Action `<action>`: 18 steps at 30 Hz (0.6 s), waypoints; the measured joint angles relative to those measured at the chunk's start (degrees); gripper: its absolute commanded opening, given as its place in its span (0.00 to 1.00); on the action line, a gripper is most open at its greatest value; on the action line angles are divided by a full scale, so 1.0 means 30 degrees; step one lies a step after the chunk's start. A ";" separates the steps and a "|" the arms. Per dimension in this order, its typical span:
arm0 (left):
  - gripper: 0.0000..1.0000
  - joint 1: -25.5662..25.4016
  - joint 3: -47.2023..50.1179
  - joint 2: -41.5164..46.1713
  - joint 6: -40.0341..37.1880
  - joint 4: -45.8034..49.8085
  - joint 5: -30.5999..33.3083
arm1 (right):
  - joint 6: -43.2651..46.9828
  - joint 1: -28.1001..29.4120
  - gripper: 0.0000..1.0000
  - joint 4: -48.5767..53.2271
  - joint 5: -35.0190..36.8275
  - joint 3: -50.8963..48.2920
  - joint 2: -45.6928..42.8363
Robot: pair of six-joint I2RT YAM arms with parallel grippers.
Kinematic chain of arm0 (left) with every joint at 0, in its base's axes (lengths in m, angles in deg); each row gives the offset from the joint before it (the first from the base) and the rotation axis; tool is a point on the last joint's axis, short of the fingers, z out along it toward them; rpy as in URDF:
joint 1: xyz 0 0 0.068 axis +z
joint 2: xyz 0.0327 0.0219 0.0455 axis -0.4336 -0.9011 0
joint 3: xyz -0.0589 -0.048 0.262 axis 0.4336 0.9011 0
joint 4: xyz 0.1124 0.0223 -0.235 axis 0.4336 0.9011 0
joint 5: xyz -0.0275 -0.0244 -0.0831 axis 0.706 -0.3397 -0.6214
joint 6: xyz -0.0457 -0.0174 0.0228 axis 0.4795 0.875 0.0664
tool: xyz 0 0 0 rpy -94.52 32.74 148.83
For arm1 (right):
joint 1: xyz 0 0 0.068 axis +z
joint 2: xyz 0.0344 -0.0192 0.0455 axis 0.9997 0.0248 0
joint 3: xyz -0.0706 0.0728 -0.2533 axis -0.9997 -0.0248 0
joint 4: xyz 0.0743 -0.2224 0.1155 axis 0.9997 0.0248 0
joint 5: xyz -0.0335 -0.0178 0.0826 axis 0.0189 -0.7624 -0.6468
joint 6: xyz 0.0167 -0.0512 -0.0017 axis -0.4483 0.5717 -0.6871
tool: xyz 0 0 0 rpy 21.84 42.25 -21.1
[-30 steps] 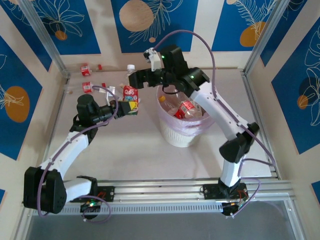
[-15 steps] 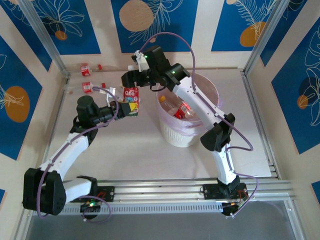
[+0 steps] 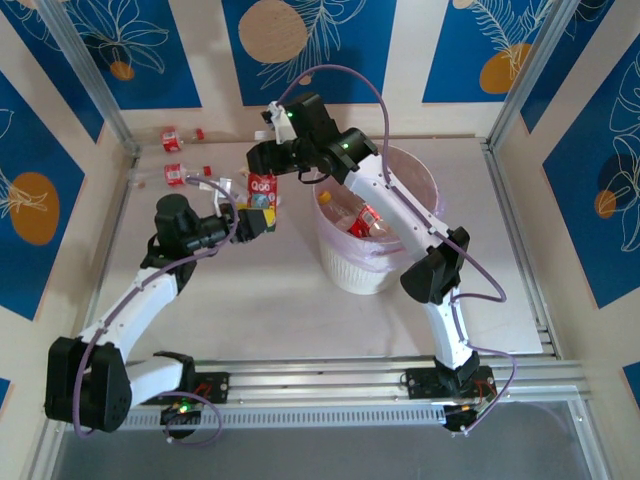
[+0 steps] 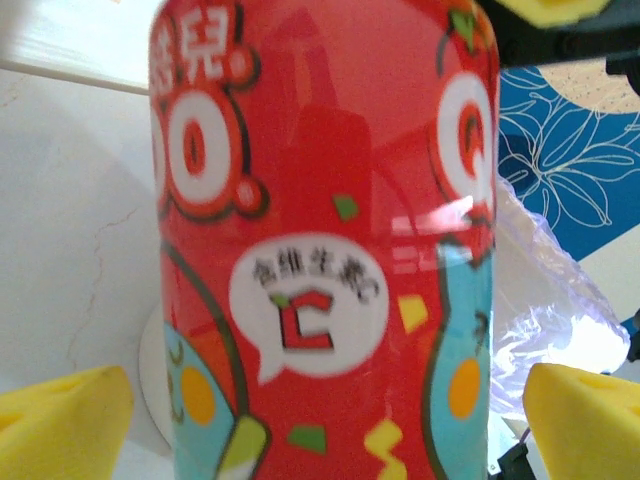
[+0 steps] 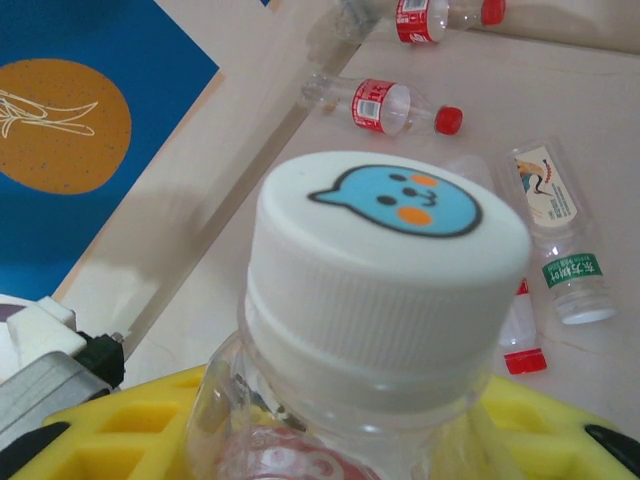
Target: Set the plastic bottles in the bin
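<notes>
A clear plastic bottle with a red cartoon label and a white cat-face cap hangs upright just left of the bin. My right gripper is shut on its neck from above, yellow pads pressed against the shoulder. My left gripper is level with the bottle's lower half and stands open; its pads sit a little clear of both sides. The white ribbed bin has a pink bag and holds several bottles.
Loose bottles lie at the far left of the table: red-labelled ones and a green-labelled one. An aluminium frame post runs along the left.
The right arm swung left from over the bin and closed on the bottle's neck. The left gripper's pads have come off the bottle, which sits slightly higher.
</notes>
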 measured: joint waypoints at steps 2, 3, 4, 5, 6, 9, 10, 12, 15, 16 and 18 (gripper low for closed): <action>1.00 -0.0007 0.0087 0.0124 0.0000 -0.0007 -0.0219 | 0.0051 -0.0044 0.35 -0.0270 0.0007 0.0000 -0.0015; 1.00 -0.0007 0.0102 0.0175 0.0000 -0.0036 -0.0350 | 0.0058 -0.0073 0.35 -0.0437 0.0015 0.0000 -0.0036; 1.00 -0.0007 0.0109 0.0226 0.0000 -0.0044 -0.0495 | 0.0073 -0.0095 0.35 -0.0568 0.0022 0.0000 -0.0073; 1.00 -0.0007 0.0138 0.0262 0.0000 -0.0051 -0.0576 | 0.0138 -0.0131 0.35 -0.0692 0.0051 0.0000 -0.0131; 1.00 -0.0007 0.0219 0.0342 0.0000 -0.0051 -0.0641 | 0.0211 -0.0175 0.35 -0.0852 0.0109 0.0000 -0.0197; 1.00 -0.0007 0.0503 0.0415 0.0000 -0.0058 -0.0940 | 0.0393 -0.0452 0.35 -0.1406 0.0401 0.0000 -0.0670; 1.00 -0.0007 0.0619 0.0415 -0.0007 -0.0036 -0.1005 | 0.0444 -0.0605 0.35 -0.1566 0.0503 0.0000 -0.0940; 1.00 -0.0007 0.0845 0.0415 -0.0015 -0.0015 -0.1064 | 0.0532 -0.0933 0.34 -0.1931 0.0619 0.0000 -0.1552; 1.00 -0.0007 0.1078 0.0408 -0.0036 0.0087 -0.1049 | 0.0648 -0.1494 0.34 -0.2543 0.0758 0.0000 -0.2856; 1.00 -0.0007 0.1144 0.0408 -0.0087 0.0095 -0.1035 | 0.0692 -0.1639 0.34 -0.2710 0.0809 -0.0007 -0.3271; 1.00 -0.0007 0.1173 0.0342 -0.0160 0.0270 -0.0852 | 0.0874 -0.2040 0.34 -0.3045 0.0903 -0.0270 -0.4444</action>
